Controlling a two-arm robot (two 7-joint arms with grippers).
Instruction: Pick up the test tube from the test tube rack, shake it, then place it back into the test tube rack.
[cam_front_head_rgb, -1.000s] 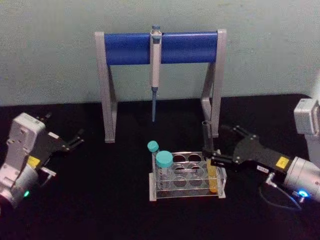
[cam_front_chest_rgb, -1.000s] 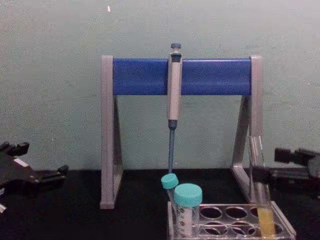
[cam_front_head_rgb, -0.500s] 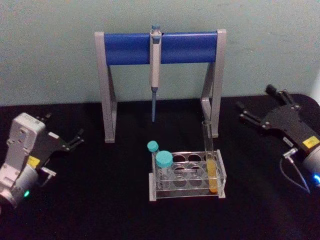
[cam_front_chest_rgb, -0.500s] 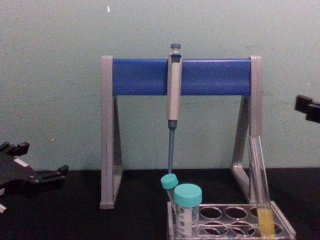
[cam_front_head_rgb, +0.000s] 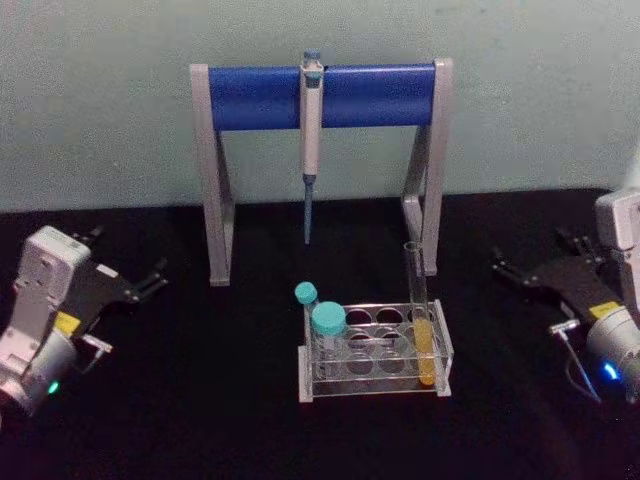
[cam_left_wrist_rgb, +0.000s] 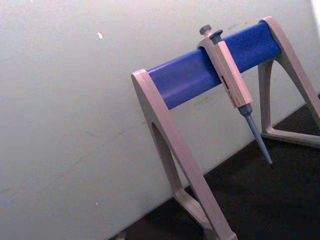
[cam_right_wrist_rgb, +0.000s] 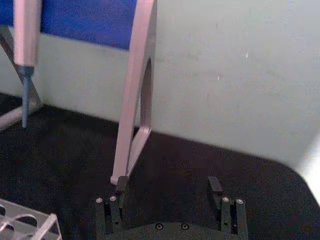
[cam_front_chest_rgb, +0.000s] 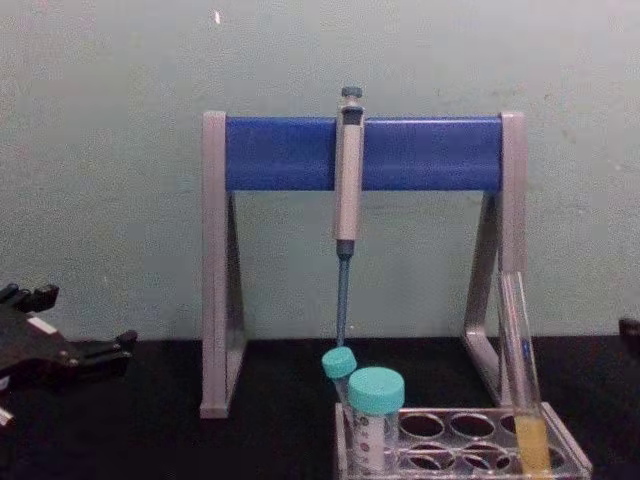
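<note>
The test tube (cam_front_head_rgb: 421, 318) stands a little tilted in the right end of the clear test tube rack (cam_front_head_rgb: 370, 388), with yellow-orange liquid in its lower part. The chest view shows the tube (cam_front_chest_rgb: 521, 360) rising well above the rack (cam_front_chest_rgb: 470, 447). My right gripper (cam_front_head_rgb: 530, 254) is open and empty, well to the right of the rack; its spread fingers (cam_right_wrist_rgb: 117, 189) show in the right wrist view, with a corner of the rack (cam_right_wrist_rgb: 27, 220) at the lower left. My left gripper (cam_front_head_rgb: 130, 256) sits parked and open at the far left, also seen from the chest (cam_front_chest_rgb: 85, 318).
Two teal-capped tubes (cam_front_head_rgb: 327, 322) stand in the rack's left end. A tall grey-and-blue pipette stand (cam_front_head_rgb: 320, 96) with a hanging pipette (cam_front_head_rgb: 311, 130) rises behind the rack, its right leg (cam_front_head_rgb: 427, 225) close behind the test tube. The tabletop is black.
One second ago my right gripper was open beside the test tube in the rack. It has pulled away to the right. The tube stays in the rack.
</note>
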